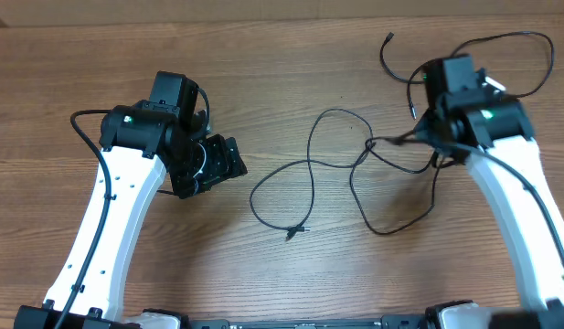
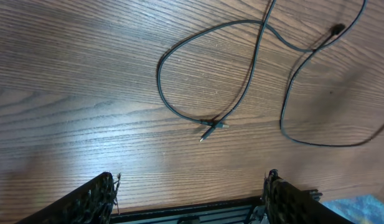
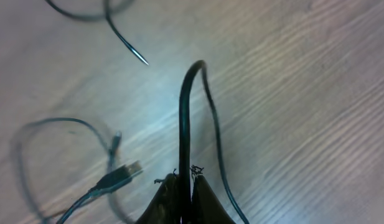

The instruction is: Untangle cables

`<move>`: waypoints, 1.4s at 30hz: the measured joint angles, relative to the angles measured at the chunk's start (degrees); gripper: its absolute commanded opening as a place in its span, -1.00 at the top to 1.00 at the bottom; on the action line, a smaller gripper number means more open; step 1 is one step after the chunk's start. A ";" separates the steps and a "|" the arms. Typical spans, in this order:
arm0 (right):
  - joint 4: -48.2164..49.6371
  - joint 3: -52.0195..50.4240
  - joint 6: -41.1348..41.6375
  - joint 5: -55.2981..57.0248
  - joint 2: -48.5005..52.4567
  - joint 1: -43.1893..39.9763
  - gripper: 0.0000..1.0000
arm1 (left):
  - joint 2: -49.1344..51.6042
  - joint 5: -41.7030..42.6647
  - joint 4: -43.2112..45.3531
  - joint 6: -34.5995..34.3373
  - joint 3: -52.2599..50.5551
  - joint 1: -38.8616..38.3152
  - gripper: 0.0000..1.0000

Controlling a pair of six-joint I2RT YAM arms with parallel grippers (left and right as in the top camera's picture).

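Note:
Several thin black cables [image 1: 329,164] lie looped on the wooden table between the arms, one plug end [image 1: 294,232] near the middle front. More cable [image 1: 501,41] trails at the back right. My right gripper [image 3: 185,175] is shut on a cable [image 3: 184,118] that arcs up from its fingertips; a USB plug [image 3: 120,175] hangs beside it. In the overhead view the right gripper [image 1: 426,135] sits over the right part of the tangle. My left gripper [image 2: 192,180] is open and empty, left of the loop [image 2: 179,68] and its plug [image 2: 210,129].
The wooden table [image 1: 263,55] extends all round. The black front rail [image 2: 192,211] of the rig runs along the table's near edge. The white arm links [image 1: 108,238] [image 1: 528,228] rise from the front corners.

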 measured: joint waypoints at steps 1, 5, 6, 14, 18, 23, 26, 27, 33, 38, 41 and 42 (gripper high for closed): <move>-0.46 0.00 0.00 -0.07 1.49 0.00 0.85 | 0.00 0.00 0.02 0.00 0.00 0.00 -0.56; -1.44 0.00 0.00 -0.70 6.84 0.00 0.85 | 0.00 0.00 0.02 0.00 0.00 0.00 -0.56; -1.51 0.00 0.00 -0.92 7.43 0.02 0.85 | 0.00 0.00 0.02 0.02 0.00 0.00 -0.56; -2.14 0.00 -0.20 -1.88 10.27 0.00 0.63 | 0.00 0.00 0.00 0.00 0.00 0.00 -0.57; -2.71 0.00 -0.07 -2.08 10.71 -0.42 -0.20 | 0.00 0.00 -0.02 0.00 0.00 0.00 -0.57; -3.23 0.00 -1.14 -3.76 10.80 -1.05 -0.54 | 0.00 0.00 0.00 0.00 0.00 0.00 -0.57; -2.49 0.00 -4.81 -9.03 10.82 -1.07 -0.60 | 0.00 0.00 0.02 0.02 0.00 0.00 -0.57; -2.27 0.00 -6.51 -11.21 10.80 -1.07 -0.61 | 0.00 0.00 0.04 0.02 0.00 0.00 -0.57; -1.86 0.00 -17.86 -28.15 10.82 -1.07 -0.61 | 0.00 0.00 0.17 0.00 0.00 0.00 -0.57; 0.70 0.00 -21.03 -33.46 10.82 -1.07 -0.75 | 0.00 0.00 0.20 0.00 0.00 0.00 -0.56; 2.58 0.00 -20.02 -32.83 10.82 -1.05 -0.79 | 0.00 0.00 0.20 0.00 0.00 0.00 -0.56; 3.41 0.00 -18.91 -32.22 10.82 -1.07 -0.79 | 0.00 0.00 0.17 0.00 0.00 0.00 -0.56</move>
